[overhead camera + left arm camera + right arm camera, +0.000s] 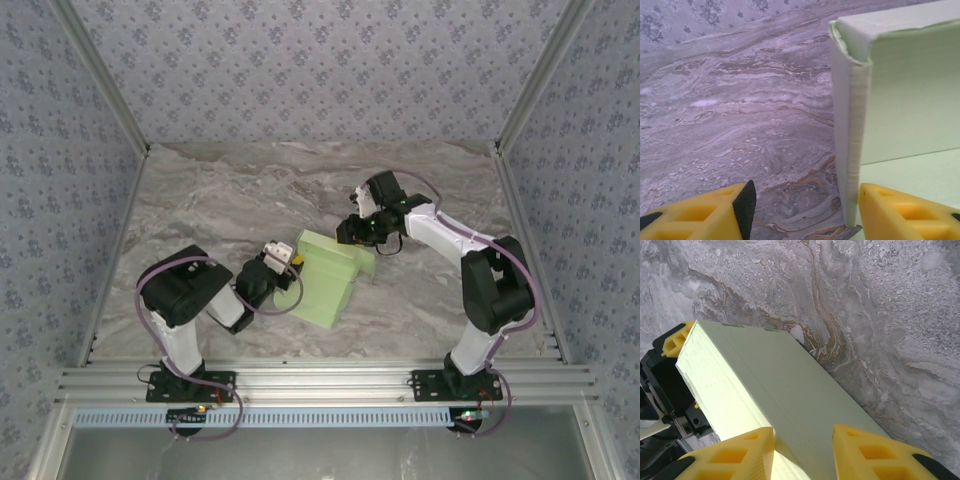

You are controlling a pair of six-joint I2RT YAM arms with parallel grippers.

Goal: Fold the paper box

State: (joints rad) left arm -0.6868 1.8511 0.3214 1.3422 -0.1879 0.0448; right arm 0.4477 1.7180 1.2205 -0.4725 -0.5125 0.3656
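Note:
The paper box (330, 285) is pale green card lying mid-table, partly folded, with one raised wall along its far side. My left gripper (290, 258) sits at the box's left end. In the left wrist view it (807, 210) is open, and the upright wall's edge (852, 125) stands between the fingers, close against the right fingertip (900, 212). My right gripper (352, 232) is at the box's far right corner. In the right wrist view it (804, 450) is part open above the raised folded part of the box (765, 385), not gripping it.
The marble tabletop (230, 190) stretches bare to the left and behind the box. Aluminium rails (320, 380) border the near edge and both sides, with patterned walls beyond. The right arm's elbow (495, 280) stands right of the box.

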